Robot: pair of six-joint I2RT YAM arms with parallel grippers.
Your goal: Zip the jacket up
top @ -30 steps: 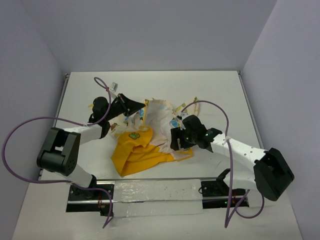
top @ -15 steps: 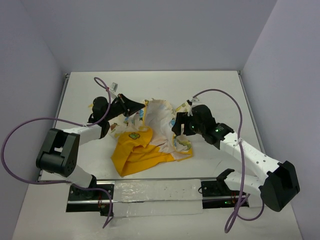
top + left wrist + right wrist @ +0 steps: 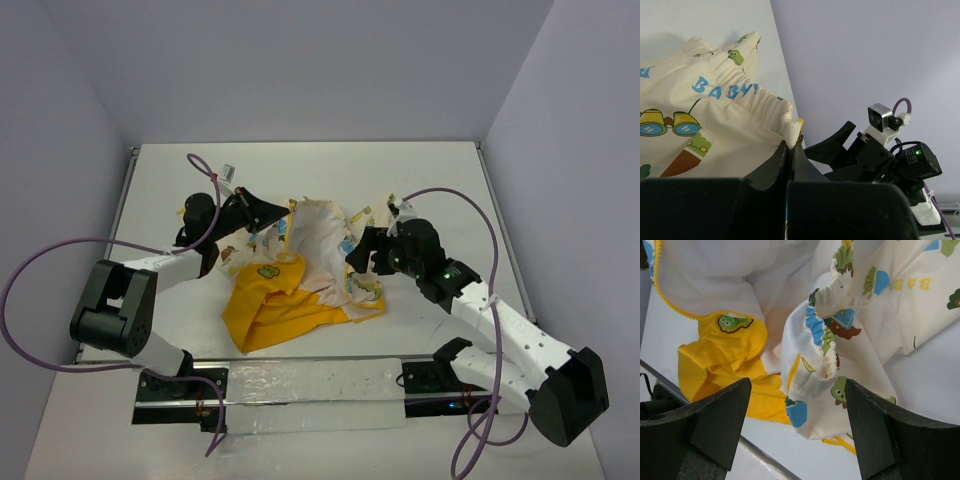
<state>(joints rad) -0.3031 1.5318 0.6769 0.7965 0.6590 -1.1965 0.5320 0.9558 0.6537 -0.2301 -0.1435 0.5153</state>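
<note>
Pinching jacket, left claw clamped tight, arm outstretched; right claw spread wide, empty, poised above fabric.

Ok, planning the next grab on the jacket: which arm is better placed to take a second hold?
Right. The right gripper is open over a gathered cuff; the left gripper is shut on the jacket, so not free.
</note>
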